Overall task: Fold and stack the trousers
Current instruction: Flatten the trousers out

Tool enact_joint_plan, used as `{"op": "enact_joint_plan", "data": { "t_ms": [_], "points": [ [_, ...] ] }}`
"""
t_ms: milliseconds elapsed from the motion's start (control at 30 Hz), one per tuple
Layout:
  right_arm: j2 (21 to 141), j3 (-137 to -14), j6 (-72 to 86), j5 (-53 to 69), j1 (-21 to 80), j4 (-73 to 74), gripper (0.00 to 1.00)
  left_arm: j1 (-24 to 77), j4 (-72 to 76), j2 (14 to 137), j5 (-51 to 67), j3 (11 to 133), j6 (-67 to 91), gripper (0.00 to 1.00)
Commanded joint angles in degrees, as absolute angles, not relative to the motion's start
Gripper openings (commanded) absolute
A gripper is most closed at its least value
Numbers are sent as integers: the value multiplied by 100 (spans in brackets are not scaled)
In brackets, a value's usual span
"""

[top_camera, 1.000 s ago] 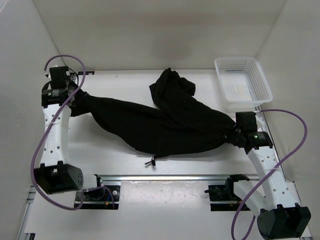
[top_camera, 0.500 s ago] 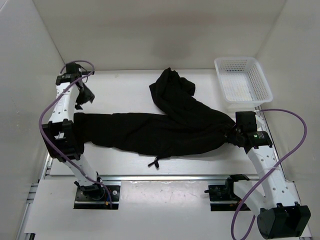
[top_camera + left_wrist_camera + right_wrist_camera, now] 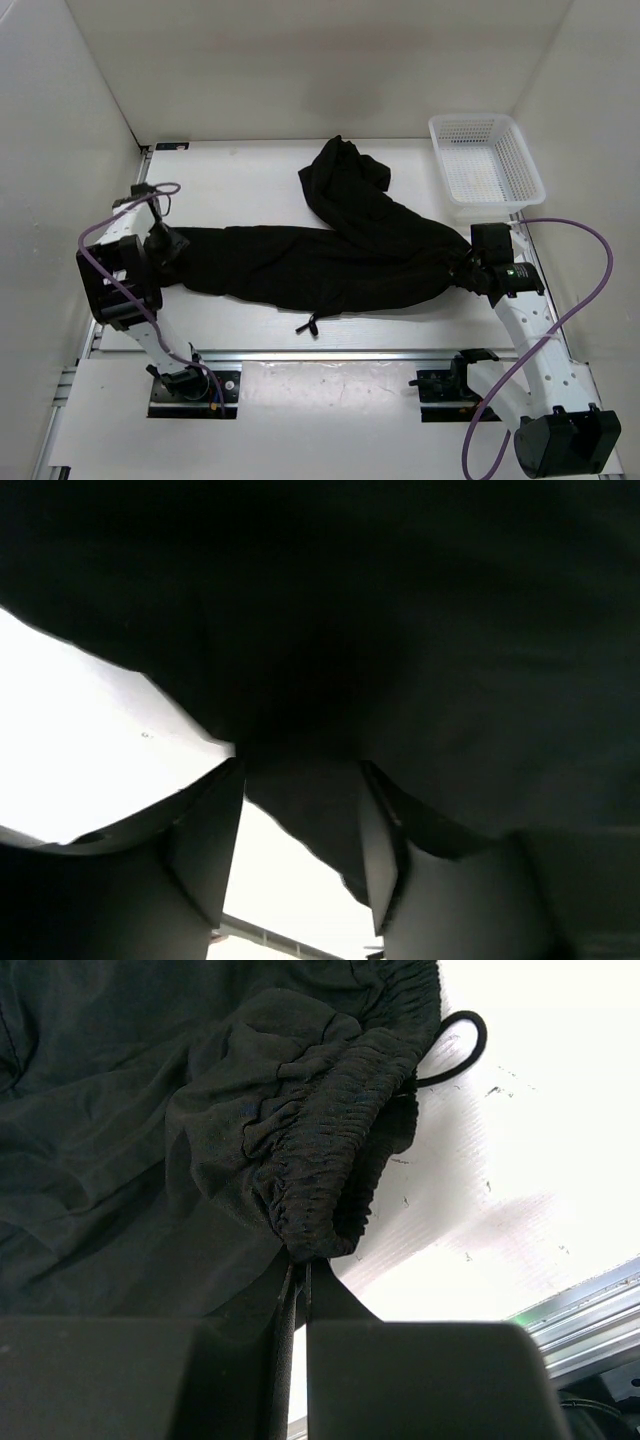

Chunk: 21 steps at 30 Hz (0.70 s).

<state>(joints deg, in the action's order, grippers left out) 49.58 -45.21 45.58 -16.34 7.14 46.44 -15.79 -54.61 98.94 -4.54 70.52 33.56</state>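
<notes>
The black trousers (image 3: 330, 260) lie across the table, one leg stretched out to the left. The other leg is bunched toward the back (image 3: 340, 165). A small cord (image 3: 307, 323) dangles at the front edge of the cloth. My left gripper (image 3: 165, 248) sits at the end of the left leg. In the left wrist view my left gripper (image 3: 300, 772) is open, with the leg of the trousers (image 3: 310, 810) lying on the table beneath its fingers. My right gripper (image 3: 462, 270) is shut on the gathered waistband (image 3: 320, 1160) at my right gripper's tips (image 3: 300, 1265). A cord loop (image 3: 462, 1048) lies beside the waistband.
A white mesh basket (image 3: 478, 119) stands at the back right corner. A metal rail (image 3: 330, 355) runs along the near edge between the arm bases. White walls close in the left, back and right sides. Purple cables (image 3: 585, 235) loop off both arms.
My left gripper opened and let go of the leg end, which now lies flatter and nearer the front. The left arm swung forward and down to that end. The right arm stayed still.
</notes>
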Motion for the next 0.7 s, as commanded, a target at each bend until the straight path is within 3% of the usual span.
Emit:
{"op": "enact_joint_plan", "data": {
  "t_ms": [0, 200, 333, 500, 633, 667],
  "points": [
    [4826, -4526, 4447, -1679, 703, 4553, 0, -1958, -5186, 9572, 272, 6375, 3568, 61],
    [4825, -4474, 4447, -1626, 703, 4553, 0, -2013, -5063, 9141, -114, 6003, 3787, 62],
    [4878, -4474, 4447, -1626, 703, 4553, 0, -2065, -5002, 9614, -246, 6362, 3850, 60],
    [4878, -4579, 4447, -1679, 703, 4605, 0, -2065, -4939, 10176, -316, 6434, 3981, 41],
    [4878, -4579, 4447, -1679, 703, 4605, 0, -2118, -4939, 10380, -369, 6503, 3981, 12],
    [4878, -4631, 4447, -1679, 703, 4605, 0, -2170, -4939, 10380, -369, 6608, 3981, 10]
  ]
}}
